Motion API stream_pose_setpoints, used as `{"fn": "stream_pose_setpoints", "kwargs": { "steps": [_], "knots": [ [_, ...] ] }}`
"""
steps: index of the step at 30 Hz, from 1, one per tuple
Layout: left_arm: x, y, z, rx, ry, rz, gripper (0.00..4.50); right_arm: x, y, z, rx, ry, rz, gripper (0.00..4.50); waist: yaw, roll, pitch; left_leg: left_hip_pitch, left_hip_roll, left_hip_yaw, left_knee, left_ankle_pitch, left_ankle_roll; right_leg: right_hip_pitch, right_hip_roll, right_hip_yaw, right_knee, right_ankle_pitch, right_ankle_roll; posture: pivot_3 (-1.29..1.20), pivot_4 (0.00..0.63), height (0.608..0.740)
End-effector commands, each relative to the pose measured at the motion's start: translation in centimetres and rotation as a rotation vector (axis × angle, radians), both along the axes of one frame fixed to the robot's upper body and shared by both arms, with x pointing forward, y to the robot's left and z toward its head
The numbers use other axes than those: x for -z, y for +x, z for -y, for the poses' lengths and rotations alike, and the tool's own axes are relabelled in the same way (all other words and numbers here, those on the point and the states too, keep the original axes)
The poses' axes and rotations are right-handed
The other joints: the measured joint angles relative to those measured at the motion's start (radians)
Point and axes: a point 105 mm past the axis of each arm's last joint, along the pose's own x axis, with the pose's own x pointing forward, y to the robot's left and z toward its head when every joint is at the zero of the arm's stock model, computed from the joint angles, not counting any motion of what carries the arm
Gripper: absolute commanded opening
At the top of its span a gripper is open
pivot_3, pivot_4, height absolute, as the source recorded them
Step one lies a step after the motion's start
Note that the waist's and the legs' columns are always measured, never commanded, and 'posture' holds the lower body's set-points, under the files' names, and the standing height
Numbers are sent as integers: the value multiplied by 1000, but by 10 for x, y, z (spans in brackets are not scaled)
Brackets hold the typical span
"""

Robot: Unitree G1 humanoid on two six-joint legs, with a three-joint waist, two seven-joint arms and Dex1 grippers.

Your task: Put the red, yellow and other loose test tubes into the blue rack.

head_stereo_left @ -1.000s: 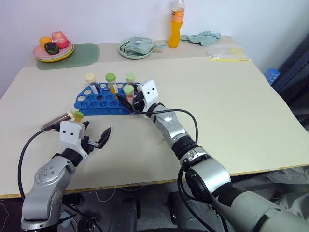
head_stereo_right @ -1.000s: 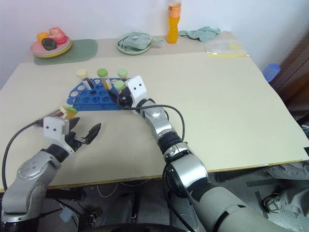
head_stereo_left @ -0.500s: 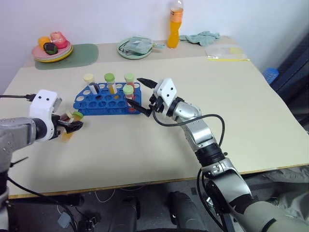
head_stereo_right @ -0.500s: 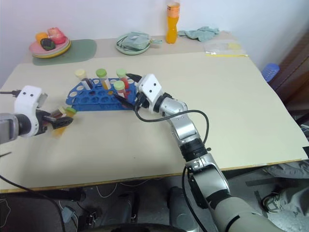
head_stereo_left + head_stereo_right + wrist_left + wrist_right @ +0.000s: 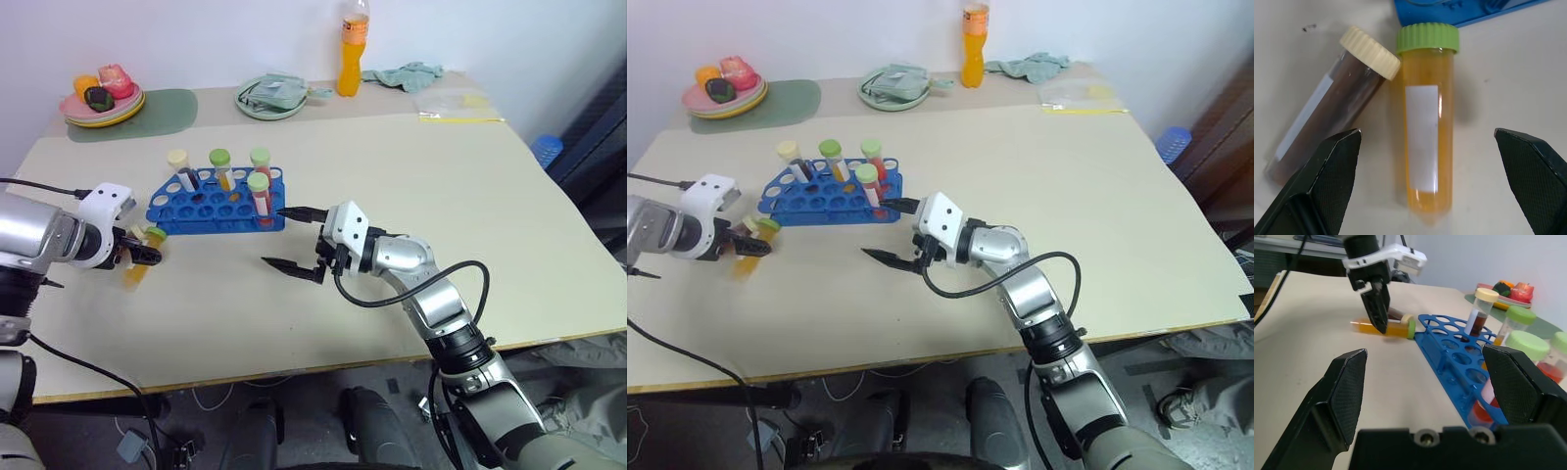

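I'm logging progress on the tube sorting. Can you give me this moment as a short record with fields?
rack: blue rack on the table, four capped tubes standing in it
loose tubes: yellow tube and dark brown tube lying side by side on the table beside the rack
left gripper: open, over the yellow tube, not gripping
right gripper: open, empty, beside the rack
background: plate of fruit, orange bottle

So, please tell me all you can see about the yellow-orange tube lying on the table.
The yellow-orange tube is clear plastic with a ribbed green screw cap and a white label, nearly full of orange liquid. It lies flat on the table, cap toward the blue rack, beside the dark cream-capped tube. The left gripper hangs over it, fingers open on either side, not touching it.
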Motion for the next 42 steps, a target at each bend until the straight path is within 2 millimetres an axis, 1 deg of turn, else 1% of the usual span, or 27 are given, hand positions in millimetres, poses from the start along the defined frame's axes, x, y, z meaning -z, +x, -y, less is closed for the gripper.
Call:
{"fn": "stream_pose_setpoints", "kwargs": {
  "steps": [1,2,3,6,8,10,12,14,17,19,20,21,22,24,26,28,29,31,32,33,37,42],
  "knots": [
    [-2,4,-8,-3,37,-2,3610,-12,-8,-4,-15,35,36,4200,3,0,0,0,0,0,0,0,0,0,0,0,0,0,0,0,150,740],
    [-1,4,-8,1,37,-12,3241,-12,-8,-5,-14,37,35,4200,3,0,0,0,0,0,0,0,0,0,0,0,0,0,0,0,150,740],
    [0,3,-9,4,35,-18,2614,-12,-8,-5,-13,39,35,4200,2,0,0,0,0,0,0,0,0,0,0,0,0,0,0,0,150,740],
    [1,-1,-7,36,23,-32,1185,-12,-9,-5,-6,44,33,4200,5,0,0,0,0,0,0,0,0,0,0,0,0,0,0,0,150,740],
    [-1,-7,-4,71,-1,-36,1185,-12,-10,-5,-5,46,32,4200,5,0,0,0,0,0,0,0,0,0,0,0,0,0,0,0,150,740],
    [-8,-22,0,156,-26,-29,1185,-12,-11,-4,-2,46,31,4200,-2,0,0,0,0,0,0,0,0,0,0,1,0,0,0,0,150,740],
    [-17,-36,1,231,-38,21,1185,-11,-11,-3,0,46,25,4200,-9,0,0,-1,0,1,-1,0,0,-1,-1,1,0,0,0,0,150,740],
    [-34,-41,8,297,-65,184,1185,-10,-12,-2,-1,46,18,4200,-10,0,0,-1,1,-1,-1,0,0,-2,-1,2,0,0,0,0,150,740],
    [-68,-40,28,353,-110,544,1185,-8,-11,-2,-3,48,6,4200,10,-1,1,-1,1,-2,0,0,0,-2,-3,1,1,0,0,0,150,740],
    [-86,-36,44,322,-130,774,1185,-7,-9,-2,3,52,-3,4200,24,-1,0,-1,1,-2,1,0,0,0,-3,0,0,0,0,0,150,740],
    [-92,-33,53,278,-154,870,1185,-6,-7,-2,10,57,-9,4200,30,-2,0,-1,1,-1,2,0,0,1,-4,-1,-1,0,0,0,150,740],
    [-93,-27,63,212,-158,949,1185,-5,-4,0,28,64,-21,4200,41,-2,0,0,0,-2,2,0,0,2,-4,0,-1,0,0,0,150,740],
    [-94,-22,72,165,-146,1012,1185,-3,0,1,47,69,-32,4200,47,-3,-1,0,-1,-1,3,0,0,2,-4,0,-1,1,1,0,150,740],
    [-88,-13,91,97,-63,1109,1185,2,7,3,87,77,-51,4200,49,-7,-3,0,-2,-1,5,0,0,4,-4,-1,-1,1,2,0,150,740],
    [-85,-4,111,45,-5,1232,1185,4,10,5,113,87,-60,4200,48,-7,-3,0,-2,-1,4,0,0,3,-4,0,-1,2,2,0,150,740],
    [-78,4,123,-15,-7,1279,1185,4,11,5,123,98,-70,4200,46,-7,-3,0,-2,0,3,0,0,2,-4,0,-1,2,2,0,150,740],
    [-75,6,125,-36,-8,1286,1185,4,11,4,124,101,-72,4200,44,-7,-3,0,-2,0,3,0,-1,2,-4,0,-1,2,2,0,150,740],
    [-68,14,141,-41,-14,1336,1185,4,11,3,132,106,-76,4200,40,-6,-3,0,-1,1,2,0,-1,1,-3,1,-1,2,2,0,150,740],
    [-63,18,145,-52,8,1352,1185,4,10,3,137,109,-77,4200,40,-6,-3,1,-1,1,2,0,-1,1,-3,1,-1,2,1,0,150,740],
    [-57,22,148,-79,-6,1354,1185,4,10,3,141,113,-80,4200,41,-6,-3,1,-1,1,1,0,-1,1,-2,1,-1,2,1,0,150,740],
    [-46,33,150,-141,-40,1357,1185,4,9,5,161,116,-82,4200,44,-6,-4,0,-1,2,2,0,0,1,-3,1,-1,2,1,0,150,740],
    [-35,40,159,-95,-53,1337,1185,3,10,9,178,117,-81,4200,43,-6,-4,0,-1,2,2,0,0,1,-3,1,-1,2,1,0,150,740]
  ]
}}
